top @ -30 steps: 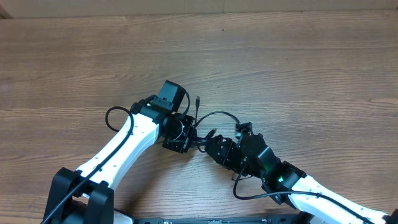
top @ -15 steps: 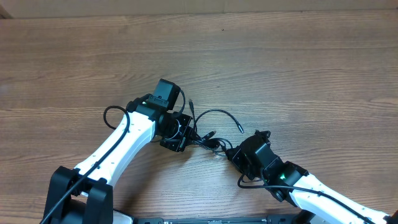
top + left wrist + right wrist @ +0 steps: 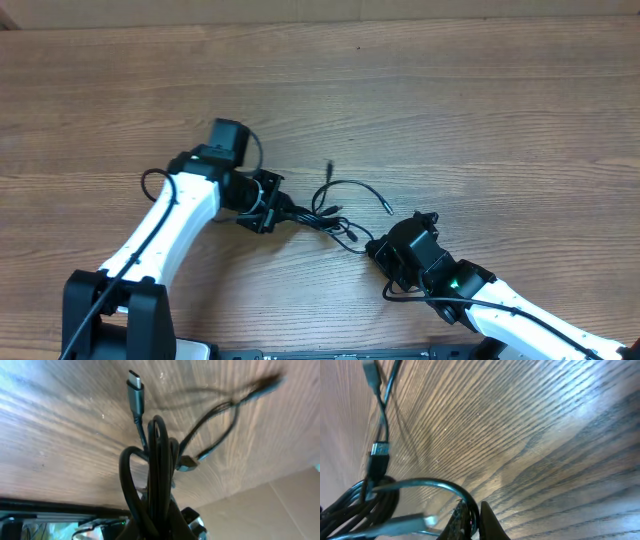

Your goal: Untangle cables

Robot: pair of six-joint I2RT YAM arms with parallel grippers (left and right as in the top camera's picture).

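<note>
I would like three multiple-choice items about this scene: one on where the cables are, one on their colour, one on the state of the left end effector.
1. Where are the cables?
A. between the left end effector and the right end effector
B. far behind both arms
C. under one arm
2. Their colour?
A. white
B. black
C. red
3. The left end effector is:
A. wide open
B. shut on the cables
C. out of view
Answers: A, overhead they stretch between both; B, all views show black cords; B, its wrist view shows them pinched.
</note>
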